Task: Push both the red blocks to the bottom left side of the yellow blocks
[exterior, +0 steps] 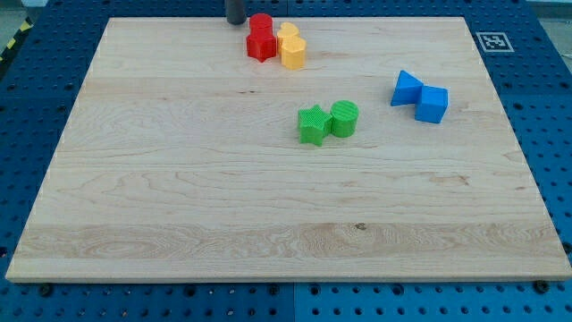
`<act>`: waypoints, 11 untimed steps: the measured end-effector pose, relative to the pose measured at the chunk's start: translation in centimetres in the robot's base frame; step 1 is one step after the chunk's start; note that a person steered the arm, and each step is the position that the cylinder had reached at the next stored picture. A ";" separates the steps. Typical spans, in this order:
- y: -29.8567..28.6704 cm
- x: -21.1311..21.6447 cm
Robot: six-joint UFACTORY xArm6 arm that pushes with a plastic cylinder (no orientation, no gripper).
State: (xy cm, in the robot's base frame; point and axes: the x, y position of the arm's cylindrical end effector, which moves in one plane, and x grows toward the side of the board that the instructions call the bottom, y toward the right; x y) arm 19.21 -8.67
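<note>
My tip sits at view's top, rod cut off by frame, just left of red blocks. No fingers on this rig. Reds touch yellow blocks; shapes hard to tell.

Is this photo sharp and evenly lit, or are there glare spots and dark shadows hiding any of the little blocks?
In the camera view, light is soft and even across the wooden board, with no glare; the green blocks and blue blocks cast only faint shadows; everything looks reasonably sharp; my tip is cut by the view's top edge, just left of the red blocks.

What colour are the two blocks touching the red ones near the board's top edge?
Yellow: the two yellow blocks, clearest in the camera view.
</note>
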 end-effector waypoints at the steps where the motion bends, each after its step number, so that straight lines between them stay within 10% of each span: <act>1: 0.2 0.0; 7: 6.1 0.2; 11: 4.9 9.0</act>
